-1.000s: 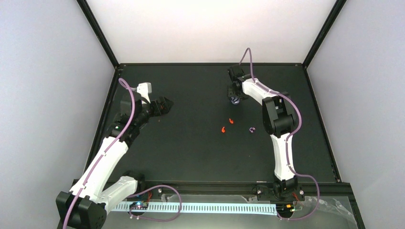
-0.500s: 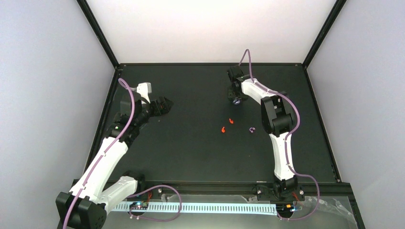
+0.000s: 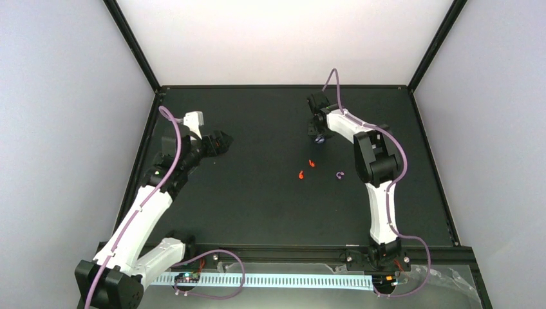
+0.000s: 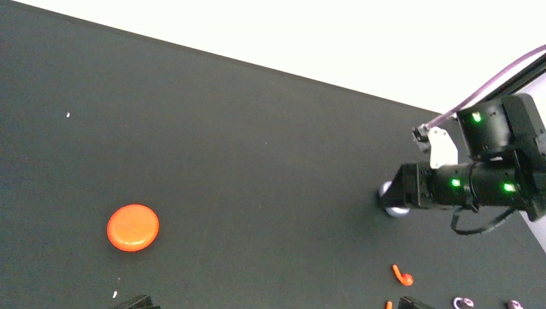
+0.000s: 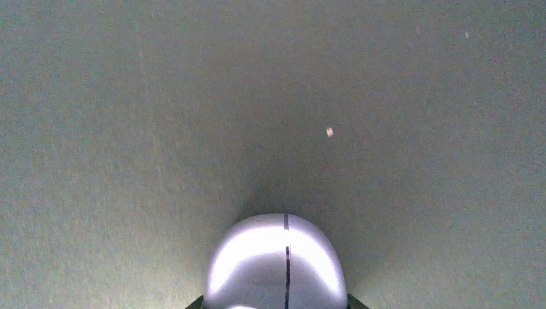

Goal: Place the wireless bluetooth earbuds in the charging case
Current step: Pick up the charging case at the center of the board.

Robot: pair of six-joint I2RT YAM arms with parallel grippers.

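- Table (image 3: 257,206): black surface inside a white-walled enclosure, with both arms reaching out over it.
- Right gripper (image 3: 317,134): down at the far middle of the table, directly over the silvery charging case (image 5: 277,261).
- Silvery charging case: closed, with a dark seam line down its middle, resting on the table. In the right wrist view, dark finger ends show at its two lower sides, flanking it.
- Right jaws: set around the case. Whether they press on the shell or stand just clear of it cannot be told.
- Left gripper (image 3: 220,142): held above the left part of the table, well apart from the right gripper. Its jaws are spread wide with nothing between them, and the finger ends sit far apart along the bottom edge of its own camera view.
- Orange case (image 4: 132,226): round, flat and closed. It lies alone on the table ahead of the left gripper, well apart from the silvery case.
- Wireless bluetooth earbuds: all out of the cases, loose on the bare table right of centre, nearer the arm bases than the silvery case.
- Red-orange earbud (image 3: 311,163): lies near the second red-orange earbud (image 3: 301,174), apart from it and not touching.
- Purple earbud (image 4: 462,301) and other purple earbud (image 4: 513,304): at the bottom edge of the left wrist view, near each other, on the right arm's side of the red-orange pair.
- No earbud touches either case or either gripper.
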